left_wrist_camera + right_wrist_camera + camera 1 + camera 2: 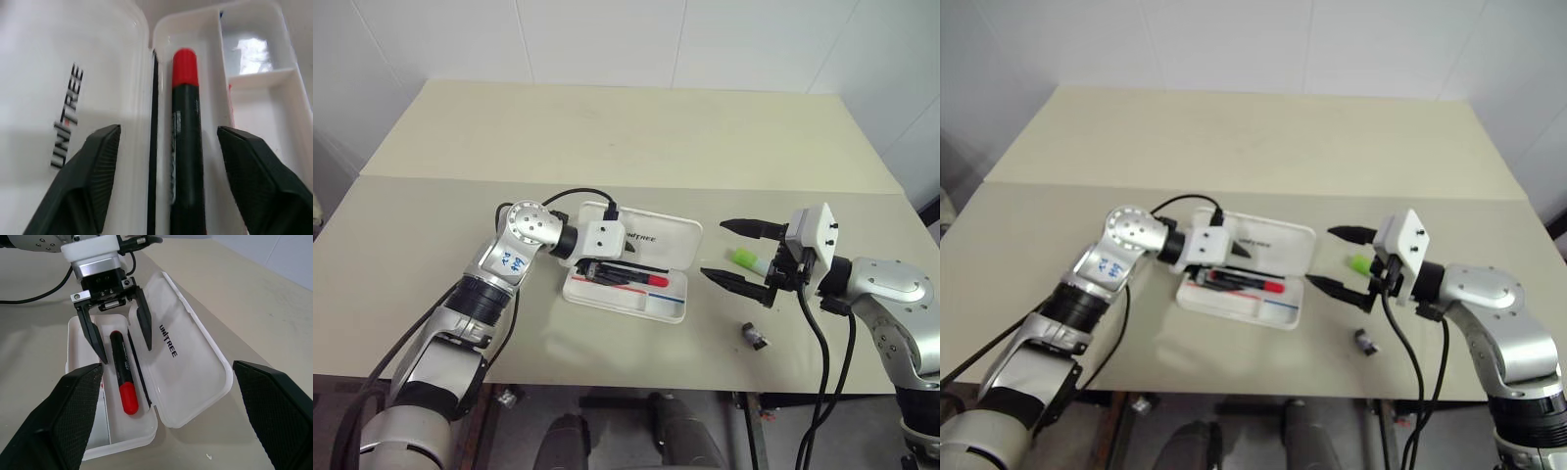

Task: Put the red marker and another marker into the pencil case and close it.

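Two markers: one red marker point(639, 279) lying in the tray of the pencil case point(658, 238), one light green marker point(745, 259) on the table point(607, 127) right of the case. One pencil case, lid open, and one small dark stubby object point(755, 337) on the table right of the case, nearer the front edge. Two tools: left tool point(120, 335) over the case, right tool point(736, 253) right of the case by the green marker.

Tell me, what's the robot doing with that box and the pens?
The robot is packing markers into a white pencil case that lies open on the table. The red marker already lies inside, and the left claw hangs open right over it. The green marker is on the table beside the open right claw, waiting to go in. The lid isn't closed yet.
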